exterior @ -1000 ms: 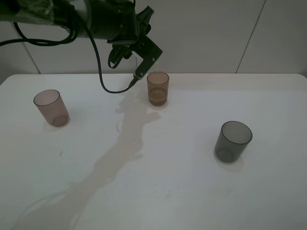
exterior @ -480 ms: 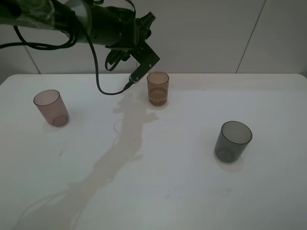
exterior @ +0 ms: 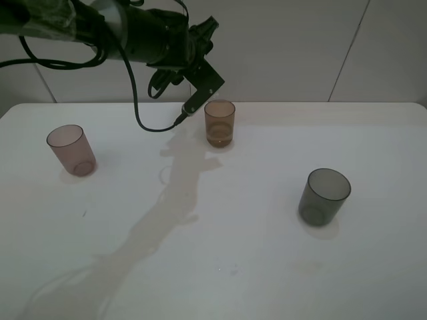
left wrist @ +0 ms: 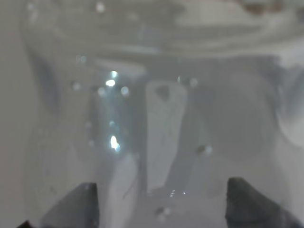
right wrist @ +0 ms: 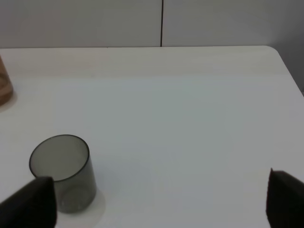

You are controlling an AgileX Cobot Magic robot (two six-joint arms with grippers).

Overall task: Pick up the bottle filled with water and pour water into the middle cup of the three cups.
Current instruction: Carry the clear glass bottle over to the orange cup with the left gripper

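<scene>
White table point(exterior: 253, 267), bottle point(left wrist: 156, 118) clamped in left claw point(left wrist: 159, 209)

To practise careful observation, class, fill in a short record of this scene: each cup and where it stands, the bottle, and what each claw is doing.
pinkish-brown cup: upright, left side of the table
amber cup: upright, middle, toward the back
dark grey cup: upright, right side, nearer the front
bottle: clear, gripped, fills the left wrist view
left claw: shut on bottle, raised just left of the amber cup's rim
right claw: open, empty, apart from the cups
pouring: cannot tell
</scene>
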